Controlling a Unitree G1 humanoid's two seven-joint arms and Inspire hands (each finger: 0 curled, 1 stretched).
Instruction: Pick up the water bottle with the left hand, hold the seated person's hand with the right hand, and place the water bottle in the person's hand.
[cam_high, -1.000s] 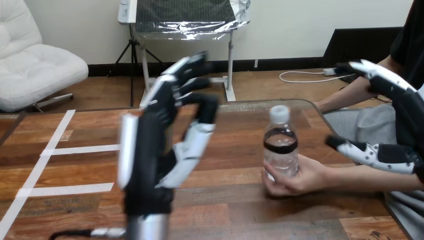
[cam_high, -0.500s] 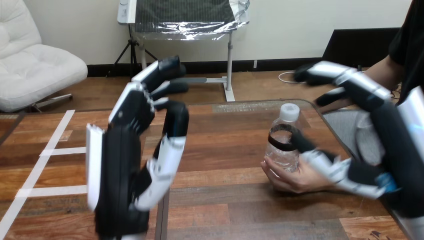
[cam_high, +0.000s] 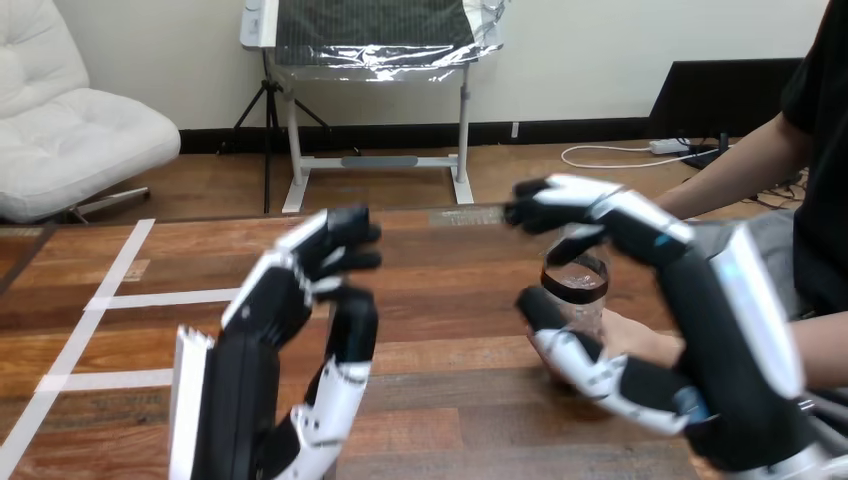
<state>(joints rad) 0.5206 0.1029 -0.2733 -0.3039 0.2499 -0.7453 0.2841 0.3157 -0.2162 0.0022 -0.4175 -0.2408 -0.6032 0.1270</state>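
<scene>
Head view: clear plastic water bottle with a dark label band (cam_high: 578, 290) stands upright in the person's hand (cam_high: 640, 338), at the right of the wooden surface (cam_high: 450, 290). Right hand (cam_high: 735, 340) hovers in front of both, fingers (cam_high: 600, 205) and thumb partly curled. Left hand (cam_high: 245, 390) hovers well apart, fingers relaxed and empty.

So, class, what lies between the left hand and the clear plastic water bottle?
Head view: only bare wooden table between the left hand and the clear plastic water bottle.
</scene>
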